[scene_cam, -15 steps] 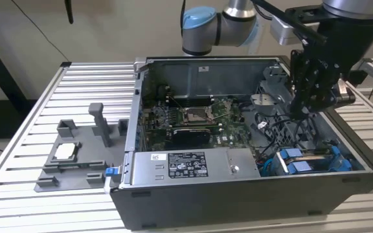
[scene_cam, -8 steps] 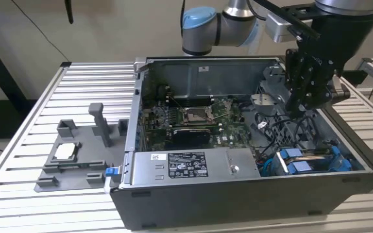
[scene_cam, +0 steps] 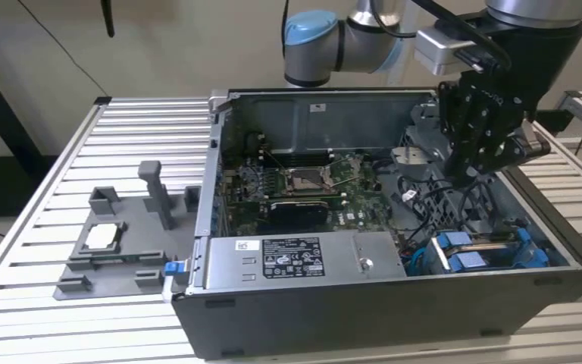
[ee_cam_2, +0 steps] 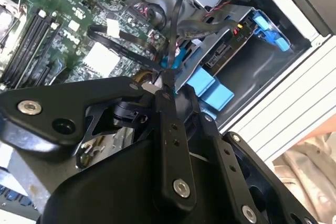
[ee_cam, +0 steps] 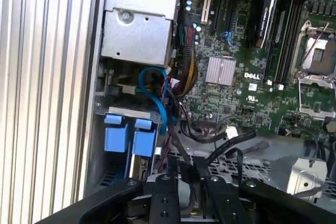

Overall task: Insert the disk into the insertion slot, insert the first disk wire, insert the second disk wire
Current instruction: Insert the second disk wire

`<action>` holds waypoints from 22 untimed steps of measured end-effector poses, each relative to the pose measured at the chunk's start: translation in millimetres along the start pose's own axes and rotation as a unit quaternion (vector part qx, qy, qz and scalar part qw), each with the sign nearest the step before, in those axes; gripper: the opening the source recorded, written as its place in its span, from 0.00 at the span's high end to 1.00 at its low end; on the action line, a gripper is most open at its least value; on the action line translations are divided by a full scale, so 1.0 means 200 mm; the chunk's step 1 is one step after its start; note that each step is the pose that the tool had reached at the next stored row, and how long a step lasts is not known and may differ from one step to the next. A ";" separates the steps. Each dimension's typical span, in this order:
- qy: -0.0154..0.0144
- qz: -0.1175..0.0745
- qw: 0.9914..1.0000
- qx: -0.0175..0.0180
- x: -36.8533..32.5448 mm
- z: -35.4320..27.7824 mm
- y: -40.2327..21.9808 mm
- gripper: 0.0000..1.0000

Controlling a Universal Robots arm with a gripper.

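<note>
the black gripper (ee_cam_2: 167, 83) is about to pinch a thin black wire (ee_cam_2: 178, 24) between nearly shut jaws, likely for plugging; the blue-framed grey disk (scene_cam: 461, 261) is sitting slotted.

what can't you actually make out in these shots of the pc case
- Silver-grey hard drive in its bright blue plastic carrier: in the exterior view, the carrier's blue tabs cover its label and how deep it sits.
- Black tool: in the second wrist view, its own linkage covers whatever it touches.
- Black cables: in the first wrist view, their ends run behind the tool, so what they plug into is hidden.
</note>
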State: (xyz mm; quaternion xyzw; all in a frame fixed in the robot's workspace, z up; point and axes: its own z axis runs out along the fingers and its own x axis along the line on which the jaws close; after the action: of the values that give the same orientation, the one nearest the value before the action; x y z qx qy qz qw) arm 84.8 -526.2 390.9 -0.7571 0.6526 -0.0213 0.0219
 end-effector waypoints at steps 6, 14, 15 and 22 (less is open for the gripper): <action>0.011 -0.016 1.000 0.007 -0.024 0.007 0.006 0.73; 0.023 -0.025 0.999 0.027 -0.057 0.019 0.068 0.73; 0.026 -0.026 0.999 0.031 -0.059 0.020 0.070 0.73; 0.031 -0.030 0.998 0.036 -0.068 0.028 0.090 0.73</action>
State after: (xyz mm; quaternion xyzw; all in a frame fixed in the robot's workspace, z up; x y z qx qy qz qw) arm 65.4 -515.5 384.1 -0.7737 0.6291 -0.0687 0.0286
